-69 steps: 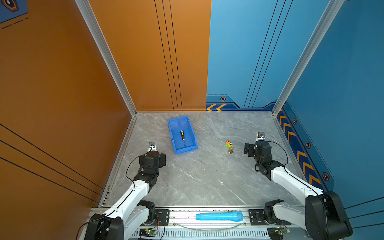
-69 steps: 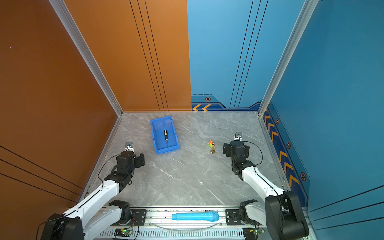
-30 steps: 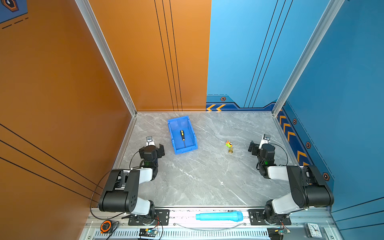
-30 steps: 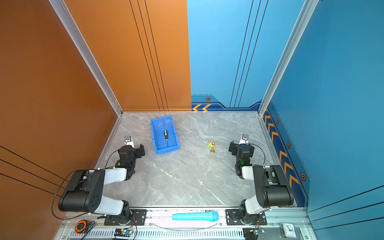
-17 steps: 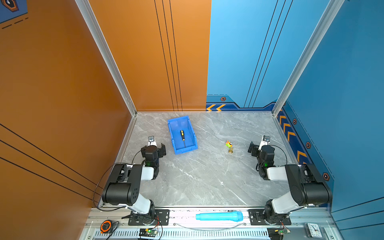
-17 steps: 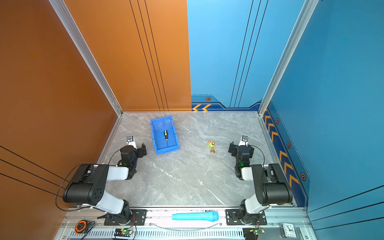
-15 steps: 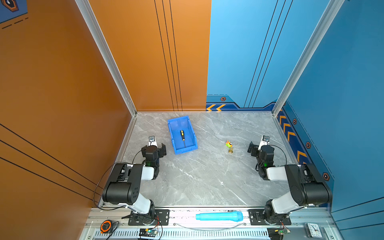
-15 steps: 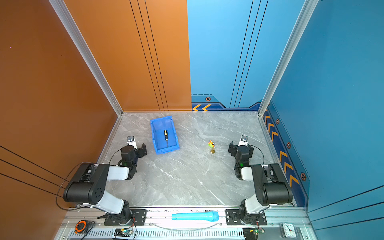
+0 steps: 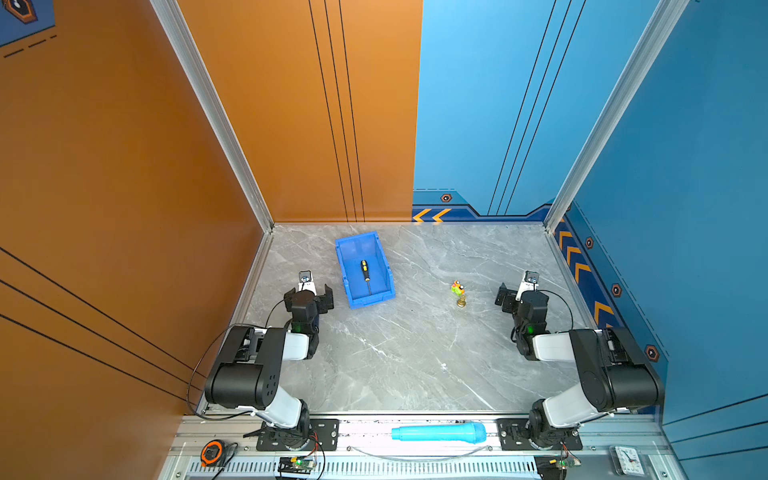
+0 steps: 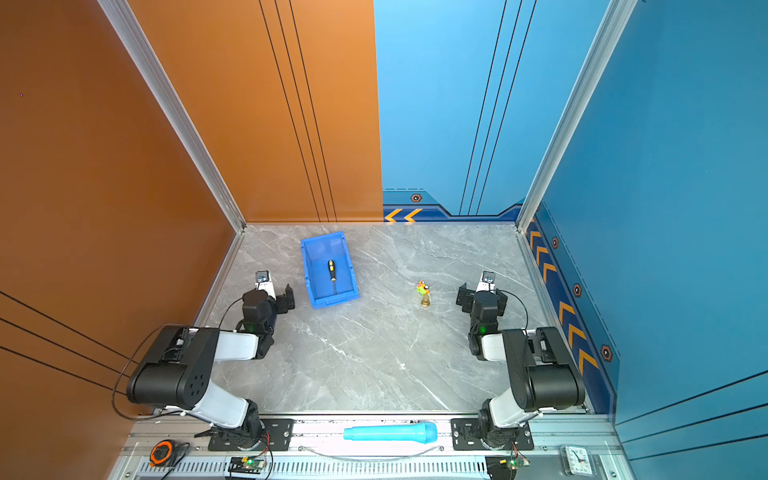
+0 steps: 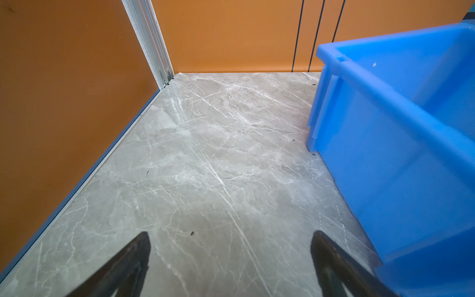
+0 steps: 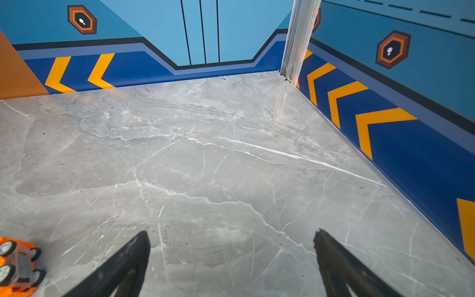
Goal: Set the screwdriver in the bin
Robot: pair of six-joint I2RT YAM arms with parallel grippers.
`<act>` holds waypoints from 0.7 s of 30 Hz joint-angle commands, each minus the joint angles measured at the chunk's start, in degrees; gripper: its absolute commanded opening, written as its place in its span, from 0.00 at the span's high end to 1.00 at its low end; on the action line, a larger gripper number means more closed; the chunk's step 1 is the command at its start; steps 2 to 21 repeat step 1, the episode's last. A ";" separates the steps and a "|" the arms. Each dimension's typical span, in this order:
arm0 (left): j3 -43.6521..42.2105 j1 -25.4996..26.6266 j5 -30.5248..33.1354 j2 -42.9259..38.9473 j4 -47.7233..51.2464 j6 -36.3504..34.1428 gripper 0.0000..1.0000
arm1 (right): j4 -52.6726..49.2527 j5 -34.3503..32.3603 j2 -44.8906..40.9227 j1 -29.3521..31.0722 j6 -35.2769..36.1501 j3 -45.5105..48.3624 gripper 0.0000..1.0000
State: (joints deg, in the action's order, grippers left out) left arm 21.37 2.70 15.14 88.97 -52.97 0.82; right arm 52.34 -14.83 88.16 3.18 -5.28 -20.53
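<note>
While the screwdriver lies inside the bin, left gripper gapes alongside.

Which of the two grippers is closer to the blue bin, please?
The left gripper: it sits right beside the bin, whereas the right gripper is far across the table.

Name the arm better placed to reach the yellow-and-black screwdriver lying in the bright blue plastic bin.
Left: the left gripper, open, sits beside the bin; the right gripper is far off, beyond the colourful toy.

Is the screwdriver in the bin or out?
In: the screwdriver lies flat on the floor of the blue bin, within its walls, in both top views.
</note>
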 commanded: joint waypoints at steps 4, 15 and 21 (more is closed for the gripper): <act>0.03 0.29 -1.33 0.68 -0.73 -0.97 0.02 | 1.67 -1.15 0.52 0.23 0.93 0.12 0.00; 0.03 0.29 -1.33 0.68 -0.73 -0.97 0.02 | 1.67 -1.15 0.52 0.23 0.93 0.12 0.00; 0.03 0.29 -1.33 0.68 -0.73 -0.97 0.02 | 1.67 -1.15 0.52 0.23 0.93 0.12 0.00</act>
